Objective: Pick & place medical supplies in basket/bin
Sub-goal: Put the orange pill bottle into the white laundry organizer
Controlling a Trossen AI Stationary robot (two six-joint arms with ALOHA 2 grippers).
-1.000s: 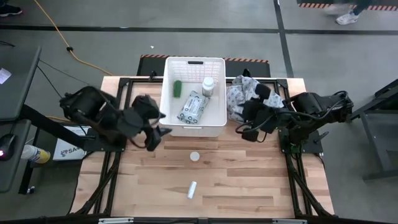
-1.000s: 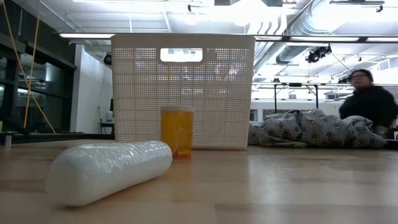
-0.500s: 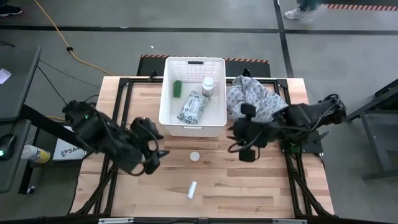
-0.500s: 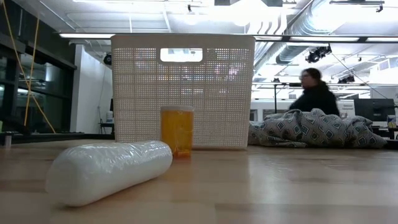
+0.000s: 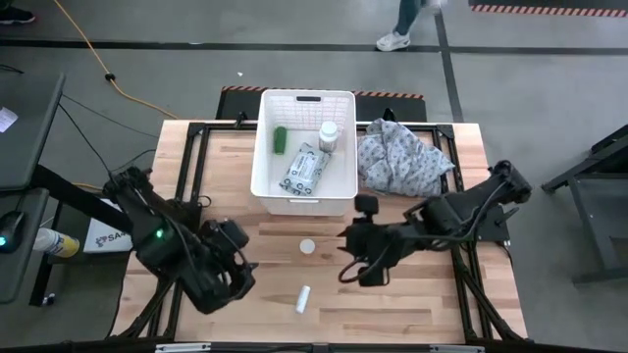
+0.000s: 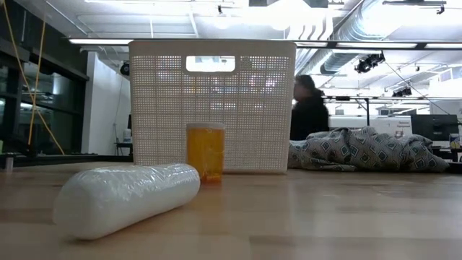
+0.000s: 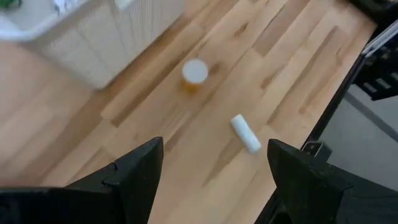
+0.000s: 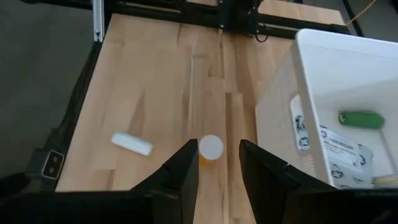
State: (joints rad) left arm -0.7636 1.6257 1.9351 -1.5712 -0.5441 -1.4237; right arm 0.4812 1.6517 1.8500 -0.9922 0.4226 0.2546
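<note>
The white lattice basket stands at the table's far middle. In it lie a green cylinder, a white bottle and a grey-green wipes packet. On the wood in front of it an orange vial with a white cap stands upright. A small white tube lies on its side nearer the front edge. My left gripper hovers open left of the tube. My right gripper hovers right of the vial, its fingers a narrow gap apart and holding nothing.
A grey patterned cloth lies bunched right of the basket. A person walks in the room behind the table. Bare wood stretches around the vial and the tube.
Both grippers have left the basket's sides and come down. The left went toward the table's near edge. The right went toward the near edge and leftward, toward the vial. Neither gap has changed. The person has walked leftward behind the table.
</note>
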